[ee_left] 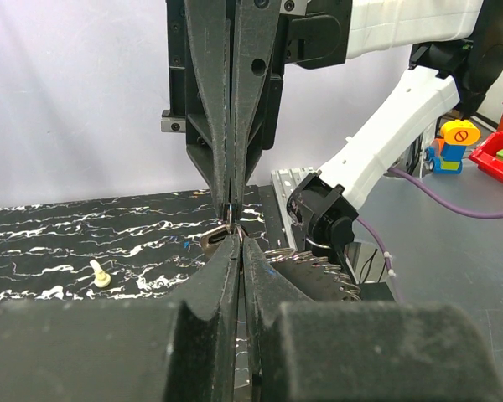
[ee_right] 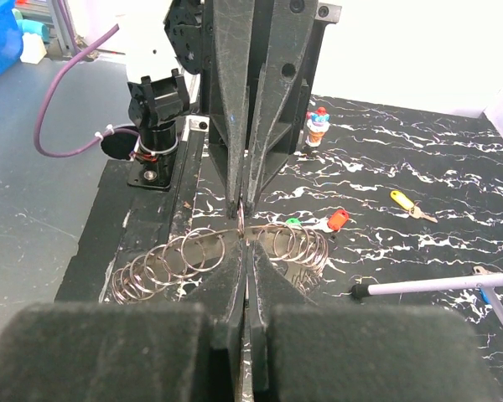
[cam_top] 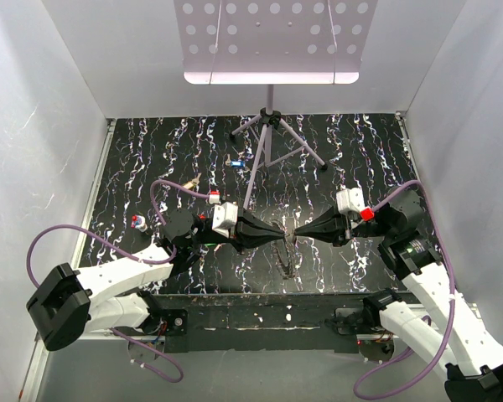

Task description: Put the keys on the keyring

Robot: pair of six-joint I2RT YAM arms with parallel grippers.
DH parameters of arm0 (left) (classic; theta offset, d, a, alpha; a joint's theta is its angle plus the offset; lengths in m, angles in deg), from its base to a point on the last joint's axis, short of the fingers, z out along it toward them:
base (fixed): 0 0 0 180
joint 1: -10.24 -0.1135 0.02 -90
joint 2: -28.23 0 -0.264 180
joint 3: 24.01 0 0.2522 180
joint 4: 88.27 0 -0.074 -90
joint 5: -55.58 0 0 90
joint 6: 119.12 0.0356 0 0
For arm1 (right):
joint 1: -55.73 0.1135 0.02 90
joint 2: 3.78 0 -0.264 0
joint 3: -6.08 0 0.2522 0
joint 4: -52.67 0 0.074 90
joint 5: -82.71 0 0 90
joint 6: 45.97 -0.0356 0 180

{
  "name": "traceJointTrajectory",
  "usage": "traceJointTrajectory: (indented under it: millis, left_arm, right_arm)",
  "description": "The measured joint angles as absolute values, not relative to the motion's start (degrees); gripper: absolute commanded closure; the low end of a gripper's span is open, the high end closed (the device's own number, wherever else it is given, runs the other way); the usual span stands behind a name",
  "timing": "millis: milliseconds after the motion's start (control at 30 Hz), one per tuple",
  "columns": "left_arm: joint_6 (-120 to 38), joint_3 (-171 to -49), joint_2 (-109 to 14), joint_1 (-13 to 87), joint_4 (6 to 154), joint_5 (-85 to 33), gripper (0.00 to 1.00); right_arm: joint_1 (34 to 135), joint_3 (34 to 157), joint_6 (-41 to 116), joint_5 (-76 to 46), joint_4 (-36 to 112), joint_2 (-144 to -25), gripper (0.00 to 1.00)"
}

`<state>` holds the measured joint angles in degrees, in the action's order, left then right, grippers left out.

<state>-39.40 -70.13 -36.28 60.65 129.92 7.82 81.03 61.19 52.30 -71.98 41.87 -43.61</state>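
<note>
My two grippers meet tip to tip over the middle of the black marbled table. The right gripper [ee_right: 247, 244] [cam_top: 301, 234] is shut on the flat band of the keyring [ee_right: 203, 248], a silvery strip that carries several small wire loops and hangs below the tips [cam_top: 286, 265]. The left gripper [ee_left: 238, 241] [cam_top: 280, 238] is shut on one of the small wire loops [ee_left: 215, 239], held right against the right gripper's tips. Loose keys lie on the table: green [ee_right: 293, 222], red [ee_right: 339, 219], yellow [ee_right: 402, 201], blue [cam_top: 239, 162] and brass [cam_top: 193, 182].
A tripod stand [cam_top: 267, 138] with a perforated white tray [cam_top: 272, 38] stands at the back centre; one leg [ee_right: 440, 286] reaches toward the grippers. A small red, white and blue item [cam_top: 137, 222] lies at the left. White walls enclose three sides.
</note>
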Motion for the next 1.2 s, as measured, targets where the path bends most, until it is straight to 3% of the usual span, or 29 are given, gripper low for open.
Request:
traceJointTrajectory:
  millis: [1200]
  left_arm:
    - [-41.2, -70.1, -37.2, 60.6, 132.5, 7.8, 1.0]
  right_arm:
    - [81.8, 61.2, 51.2, -72.7, 43.8, -44.4, 0.99]
